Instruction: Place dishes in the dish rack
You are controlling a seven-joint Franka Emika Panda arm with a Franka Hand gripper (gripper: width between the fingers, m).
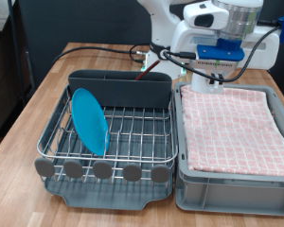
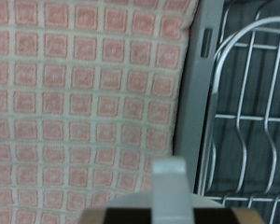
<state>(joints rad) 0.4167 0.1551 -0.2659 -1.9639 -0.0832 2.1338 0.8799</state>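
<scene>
1. The blue plate (image 1: pixel 89 120) stands on edge, leaning, in the left part of the dish rack (image 1: pixel 133 142).
2. The gripper (image 1: pixel 216 83) hangs over the far left edge of the grey bin (image 1: pixel 232 182), above the pink checked cloth (image 1: pixel 235 121).
3. Its fingers are nearly closed.
4. In the wrist view the cloth (image 2: pixel 84 93) lies just beside the rack wires (image 2: pixel 252 103).

Wooden table (image 1: pixel 28 113): dish rack (image 1: pixel 109 142), grey bin (image 1: pixel 232 175).
</scene>
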